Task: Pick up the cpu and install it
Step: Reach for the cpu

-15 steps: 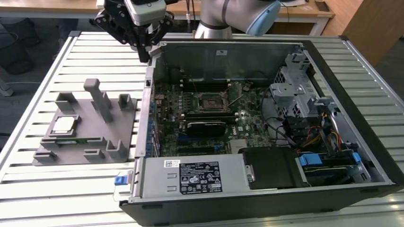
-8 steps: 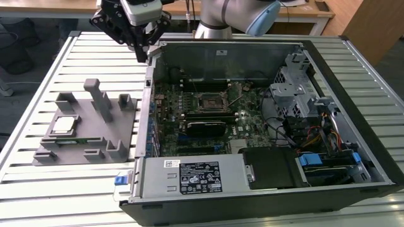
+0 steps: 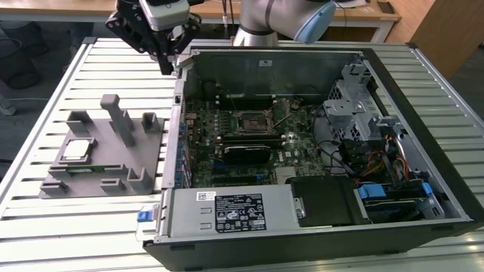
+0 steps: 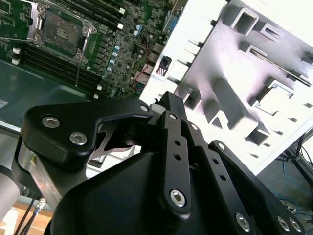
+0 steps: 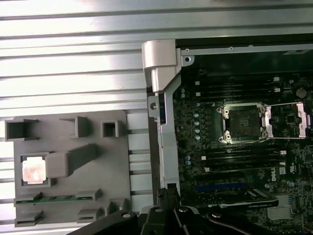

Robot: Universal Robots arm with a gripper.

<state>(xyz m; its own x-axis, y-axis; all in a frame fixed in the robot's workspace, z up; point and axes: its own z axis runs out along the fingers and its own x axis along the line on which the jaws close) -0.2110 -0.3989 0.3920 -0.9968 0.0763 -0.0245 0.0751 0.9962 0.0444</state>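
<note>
- Up in the upper left of the exterior view, the black two-finger gripper (image 3: 165, 68) hangs point-down from the silver and pale-blue robot arm (image 3: 264, 20), over the white slatted metal table (image 3: 76, 68).
- Its jaws are drawn together into one narrow tip with nothing between them, and both wrist views (image 4: 167, 99) (image 5: 168, 190) show that same single dark tip.
- The tip sits just beside the upper-left corner of the open black desktop computer case (image 3: 302, 68), outside its wall.
- And the cpu (image 3: 76, 149)? It lies at the left middle of the exterior view, a small flat square chip with a silvery-white top, flat in a square recess of the grey moulded plastic holder block (image 3: 83, 122).
- That puts the chip well apart from the gripper, untouched (the first wrist view has it (image 5: 34, 171) bright and pale in the same grey block (image 5: 112, 161)).
- A long narrow green memory stick (image 3: 83, 168) lies in a slot of the block just below the chip in the frame.
- Inside the case, at centre frame, the square black socket frame (image 3: 252, 122) sits on the green motherboard.
- In the first wrist view its metal load plate (image 5: 286, 120) is swung open beside the socket (image 5: 242, 122).
</note>
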